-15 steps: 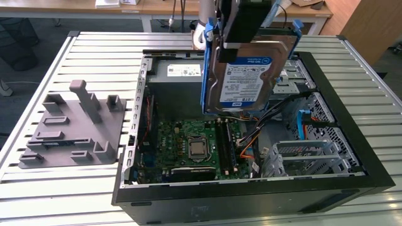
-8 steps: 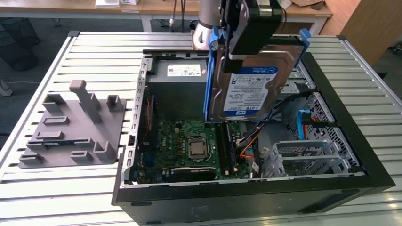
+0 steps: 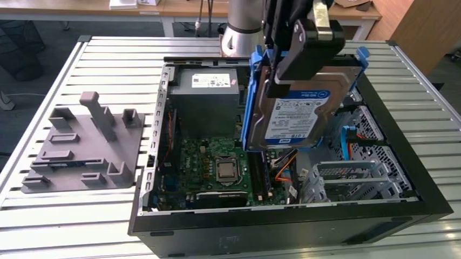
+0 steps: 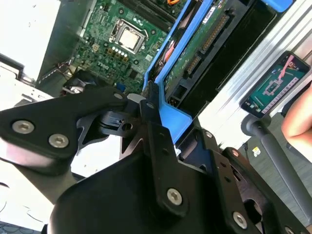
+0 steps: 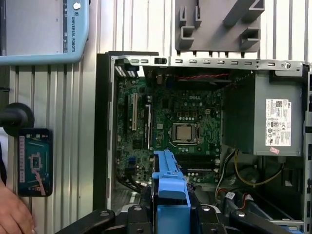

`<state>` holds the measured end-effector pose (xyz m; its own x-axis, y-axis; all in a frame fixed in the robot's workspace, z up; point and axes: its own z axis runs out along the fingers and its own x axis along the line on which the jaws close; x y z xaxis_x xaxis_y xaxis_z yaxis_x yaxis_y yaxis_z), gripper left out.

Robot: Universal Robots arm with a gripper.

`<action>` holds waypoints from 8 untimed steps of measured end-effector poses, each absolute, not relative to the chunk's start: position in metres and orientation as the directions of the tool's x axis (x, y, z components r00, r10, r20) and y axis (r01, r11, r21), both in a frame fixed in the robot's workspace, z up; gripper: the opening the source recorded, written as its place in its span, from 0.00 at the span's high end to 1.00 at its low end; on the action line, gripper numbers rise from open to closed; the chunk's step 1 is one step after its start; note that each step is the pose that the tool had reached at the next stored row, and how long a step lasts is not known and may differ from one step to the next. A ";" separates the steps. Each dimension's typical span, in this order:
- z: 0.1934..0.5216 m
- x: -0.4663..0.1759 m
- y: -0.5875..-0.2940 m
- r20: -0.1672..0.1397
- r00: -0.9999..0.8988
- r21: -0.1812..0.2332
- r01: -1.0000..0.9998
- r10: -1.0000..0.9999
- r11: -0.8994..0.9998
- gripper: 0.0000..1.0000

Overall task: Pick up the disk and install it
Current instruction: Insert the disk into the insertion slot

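The black two-fingered tool (image 3: 295,67) is clamping the disk (image 3: 299,116), a flat rectangular silver hard drive with a white-and-blue label on its face, clipped in a bright blue plastic carrier frame. Its fingers are pressing together on the drive's upper end, one of them lying across the labelled face. The disk is hanging from them, tilted, in the air and touching nothing else.

It is hovering over the open black computer case (image 3: 288,224), which is lying on its side on the slatted silver metal desk (image 3: 108,59), nearer the desk's edge on the exterior view's right. Below the disk the green motherboard (image 3: 209,162) is lying exposed. The grey power supply box (image 3: 205,102) with its white sticker is sitting just beside the board, toward the desk's far edge in the exterior view. In the first wrist view the blue frame (image 5: 170,195) is jutting out from the tool above the same board.

The pick-up part is looking finished: the disk is off every surface and the tool alone is carrying it. The install part is not done, judging by these views. The disk is sitting in no bay and is hanging above, not inside, the perforated silver metal drive cage (image 3: 360,181) at the side of the case toward the exterior view's right. A grey moulded plastic fixture (image 3: 79,145) is resting near the desk's edge on the exterior view's left, right beside the case.
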<state>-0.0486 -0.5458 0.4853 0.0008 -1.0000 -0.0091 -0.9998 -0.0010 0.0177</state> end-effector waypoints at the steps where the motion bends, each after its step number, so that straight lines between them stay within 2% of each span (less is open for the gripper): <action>1: 0.485 -0.046 -0.547 -0.009 0.001 0.018 -1.000 -1.000 -0.001 0.64; 8: 0.484 -0.042 -0.548 -0.009 0.001 0.018 -1.000 -1.000 -0.001 0.64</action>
